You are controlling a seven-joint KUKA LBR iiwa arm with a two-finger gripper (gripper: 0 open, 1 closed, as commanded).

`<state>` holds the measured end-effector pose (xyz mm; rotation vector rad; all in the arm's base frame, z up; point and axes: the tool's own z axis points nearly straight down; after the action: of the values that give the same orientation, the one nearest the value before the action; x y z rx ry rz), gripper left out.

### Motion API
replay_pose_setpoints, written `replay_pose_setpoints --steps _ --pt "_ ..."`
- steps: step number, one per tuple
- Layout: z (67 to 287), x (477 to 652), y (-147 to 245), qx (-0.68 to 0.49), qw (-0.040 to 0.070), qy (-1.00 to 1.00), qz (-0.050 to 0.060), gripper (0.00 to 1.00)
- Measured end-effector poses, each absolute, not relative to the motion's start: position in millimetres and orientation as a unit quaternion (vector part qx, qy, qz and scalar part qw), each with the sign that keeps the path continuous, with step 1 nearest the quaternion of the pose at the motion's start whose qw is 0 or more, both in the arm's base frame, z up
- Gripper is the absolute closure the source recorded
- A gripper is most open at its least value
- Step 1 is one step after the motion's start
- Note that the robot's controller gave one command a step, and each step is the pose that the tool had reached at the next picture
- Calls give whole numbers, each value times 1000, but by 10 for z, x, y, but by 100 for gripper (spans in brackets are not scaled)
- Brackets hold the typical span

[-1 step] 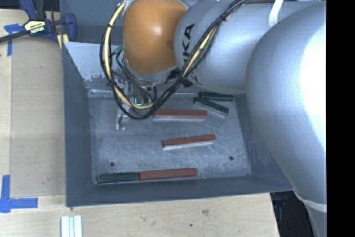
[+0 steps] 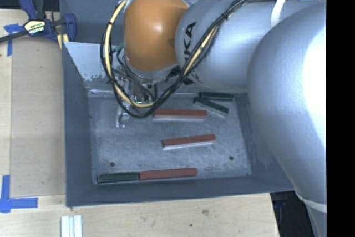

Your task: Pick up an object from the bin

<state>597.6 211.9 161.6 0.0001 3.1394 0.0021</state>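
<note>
You had the gripper (image 2: 120, 119) low near the bin's (image 2: 77, 136) back-left corner, close to the back wall. You could not tell how wide it stood or whether it held anything. A red-brown stick (image 2: 180, 114) lay just beside it, and bare floor stretched frontward.

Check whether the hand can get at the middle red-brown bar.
Probably yes: the red-brown bar lies flat, alone on the bin floor, nothing on it; the hand is just up-left.
</note>
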Motion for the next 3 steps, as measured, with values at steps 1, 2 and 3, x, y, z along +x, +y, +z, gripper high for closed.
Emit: replay_pose_setpoints --steps 1,2,3 --pt "1315 5961 1800 -33 4 999 2 0" --pt "961 5950 1503 -107 1 994 -1 0" --pt "868 6120 1182 -120 2 993 1 0"
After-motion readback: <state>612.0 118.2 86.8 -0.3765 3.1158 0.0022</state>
